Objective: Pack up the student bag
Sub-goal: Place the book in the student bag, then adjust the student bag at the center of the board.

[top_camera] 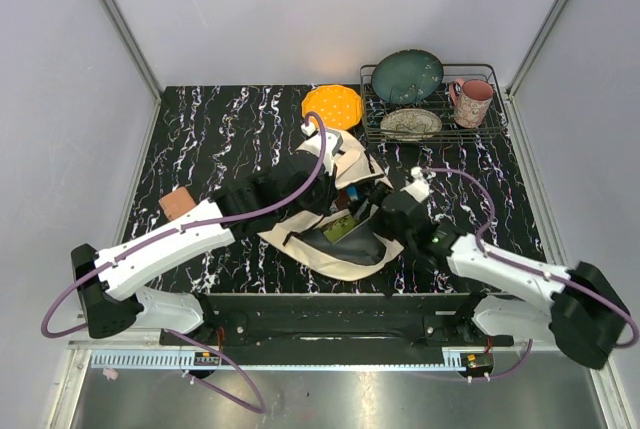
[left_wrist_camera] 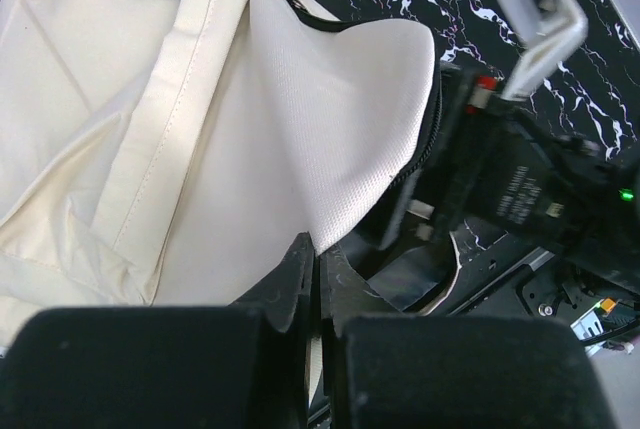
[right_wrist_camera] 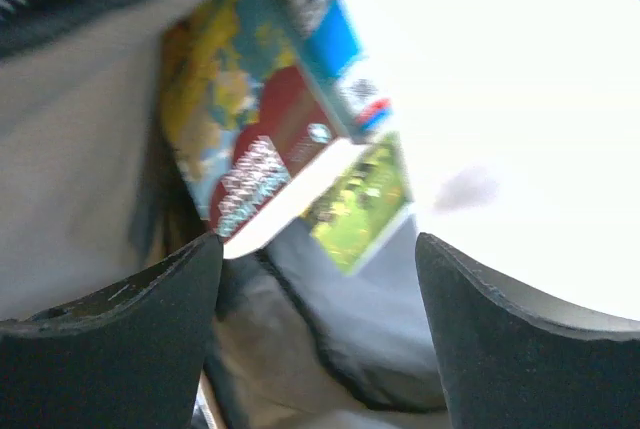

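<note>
The student bag (top_camera: 335, 249) is a cream-beige backpack lying in the middle of the table with its mouth open. My left gripper (top_camera: 318, 197) is shut on the edge of the bag's upper flap (left_wrist_camera: 330, 129) and holds it up; the pinch shows in the left wrist view (left_wrist_camera: 318, 249). My right gripper (top_camera: 378, 207) is open and empty at the bag's mouth. In the right wrist view it (right_wrist_camera: 318, 249) points into the grey lining (right_wrist_camera: 80, 159). A colourful book (right_wrist_camera: 260, 139) and a green-covered book (right_wrist_camera: 365, 204) lie inside. The books also show from above (top_camera: 345, 227).
A wire dish rack (top_camera: 497, 125) at the back right holds a teal plate (top_camera: 408, 76), a patterned dish (top_camera: 410, 123) and a pink mug (top_camera: 472, 101). An orange round object (top_camera: 332, 106) lies behind the bag. A brown block (top_camera: 176, 203) lies at the left.
</note>
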Available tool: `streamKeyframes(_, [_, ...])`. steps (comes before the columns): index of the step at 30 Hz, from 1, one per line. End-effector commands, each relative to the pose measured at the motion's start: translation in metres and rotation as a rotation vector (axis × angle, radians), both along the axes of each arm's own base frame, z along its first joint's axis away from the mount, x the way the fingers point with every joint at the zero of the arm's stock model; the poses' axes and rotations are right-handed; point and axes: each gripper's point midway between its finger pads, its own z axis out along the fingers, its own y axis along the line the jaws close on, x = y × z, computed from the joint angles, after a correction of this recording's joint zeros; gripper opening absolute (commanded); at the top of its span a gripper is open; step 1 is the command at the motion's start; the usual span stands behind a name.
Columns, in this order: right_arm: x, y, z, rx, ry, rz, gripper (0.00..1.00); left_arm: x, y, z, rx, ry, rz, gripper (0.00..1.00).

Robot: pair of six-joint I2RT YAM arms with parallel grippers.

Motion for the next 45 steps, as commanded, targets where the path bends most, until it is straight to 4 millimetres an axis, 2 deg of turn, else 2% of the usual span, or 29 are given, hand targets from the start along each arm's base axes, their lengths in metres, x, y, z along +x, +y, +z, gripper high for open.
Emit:
streamKeyframes(1, [-0.022, -0.077, -0.025, -0.250, 0.032, -0.139, 0.83, 0.006, -0.003, 0.022, -0.090, -0.042, 0.029, 0.00])
streamKeyframes(2, [-0.027, -0.086, -0.028, -0.267, 0.038, -0.155, 0.83, 0.005, -0.003, 0.020, -0.088, -0.037, 0.027, 0.00])
streamKeyframes(3, [-0.033, -0.099, -0.023, -0.268, 0.036, -0.189, 0.83, 0.005, -0.003, 0.018, -0.087, -0.033, 0.027, 0.00])
streamKeyframes(5, [-0.039, -0.107, -0.019, -0.254, 0.027, -0.195, 0.83, 0.005, -0.005, 0.013, -0.082, -0.020, 0.021, 0.00])
streamKeyframes(8, [-0.042, -0.097, 0.004, -0.181, -0.039, -0.129, 0.81, 0.004, -0.009, 0.009, -0.083, -0.003, 0.012, 0.01])
streamKeyframes(11, [-0.043, -0.081, 0.014, -0.185, -0.049, -0.034, 0.81, 0.004, -0.014, 0.010, -0.093, 0.006, 0.000, 0.03])
streamKeyframes(12, [-0.045, -0.066, 0.012, -0.200, -0.045, 0.056, 0.81, 0.004, -0.015, 0.009, -0.092, 0.007, -0.001, 0.03])
streamKeyframes(13, [-0.046, -0.060, 0.010, -0.208, -0.030, 0.087, 0.81, 0.003, -0.017, 0.008, -0.092, 0.013, -0.009, 0.03])
streamKeyframes(14, [-0.045, -0.052, 0.016, -0.207, -0.030, 0.115, 0.81, 0.003, -0.016, 0.008, -0.091, 0.015, -0.010, 0.03])
streamKeyframes(15, [-0.046, -0.049, 0.001, -0.264, 0.017, 0.151, 0.81, 0.003, -0.016, 0.008, -0.091, 0.015, -0.010, 0.03])
streamKeyframes(16, [-0.046, -0.052, -0.004, -0.305, 0.046, 0.145, 0.80, 0.002, -0.016, 0.009, -0.094, 0.016, -0.012, 0.03])
streamKeyframes(17, [-0.042, -0.051, 0.001, -0.336, 0.050, 0.140, 0.80, 0.002, -0.016, 0.008, -0.094, 0.017, -0.010, 0.03])
streamKeyframes(18, [-0.041, -0.056, -0.012, -0.414, 0.084, 0.144, 0.80, 0.002, -0.015, 0.010, -0.099, 0.014, -0.008, 0.03])
streamKeyframes(19, [-0.040, -0.057, -0.014, -0.441, 0.096, 0.137, 0.80, 0.002, -0.013, 0.010, -0.099, 0.013, -0.003, 0.04])
streamKeyframes(22, [-0.037, -0.060, -0.014, -0.481, 0.100, 0.120, 0.68, 0.001, -0.011, 0.010, -0.098, 0.009, 0.000, 0.04])
streamKeyframes(23, [-0.038, -0.064, -0.013, -0.494, 0.105, 0.112, 0.59, 0.001, -0.010, 0.009, -0.094, 0.011, 0.001, 0.04])
streamKeyframes(25, [-0.039, -0.074, -0.014, -0.518, 0.110, 0.080, 0.47, 0.001, -0.008, 0.008, -0.092, 0.009, 0.008, 0.04])
streamKeyframes(26, [-0.043, -0.081, -0.014, -0.532, 0.117, 0.065, 0.40, 0.000, -0.007, 0.006, -0.088, 0.011, 0.009, 0.04])
streamKeyframes(28, [-0.050, -0.090, -0.018, -0.536, 0.135, 0.050, 0.35, 0.000, -0.006, 0.005, -0.088, 0.012, 0.013, 0.04])
streamKeyframes(31, [-0.061, -0.097, -0.019, -0.497, 0.138, 0.045, 0.19, -0.001, -0.005, 0.001, -0.082, 0.018, 0.013, 0.04])
streamKeyframes(32, [-0.063, -0.099, -0.013, -0.469, 0.121, 0.036, 0.18, -0.001, -0.005, 0.000, -0.081, 0.019, 0.013, 0.04])
streamKeyframes(34, [-0.066, -0.100, -0.010, -0.438, 0.107, 0.040, 0.37, 0.000, -0.007, 0.001, -0.083, 0.019, 0.010, 0.04])
streamKeyframes(36, [-0.066, -0.089, 0.005, -0.367, 0.061, 0.076, 0.58, 0.000, -0.007, 0.001, -0.084, 0.018, 0.008, 0.04])
streamKeyframes(38, [-0.065, -0.071, 0.019, -0.290, 0.018, 0.128, 0.65, 0.000, -0.008, 0.002, -0.087, 0.018, 0.005, 0.04])
streamKeyframes(40, [-0.064, -0.059, 0.024, -0.257, 0.010, 0.165, 0.67, -0.001, -0.008, 0.003, -0.089, 0.019, 0.003, 0.04])
streamKeyframes(43, [-0.060, -0.043, 0.016, -0.270, 0.047, 0.212, 0.68, -0.001, -0.008, 0.002, -0.090, 0.021, 0.004, 0.04])
streamKeyframes(45, [-0.060, -0.039, -0.002, -0.340, 0.098, 0.229, 0.68, -0.002, -0.007, 0.002, -0.094, 0.023, 0.004, 0.04])
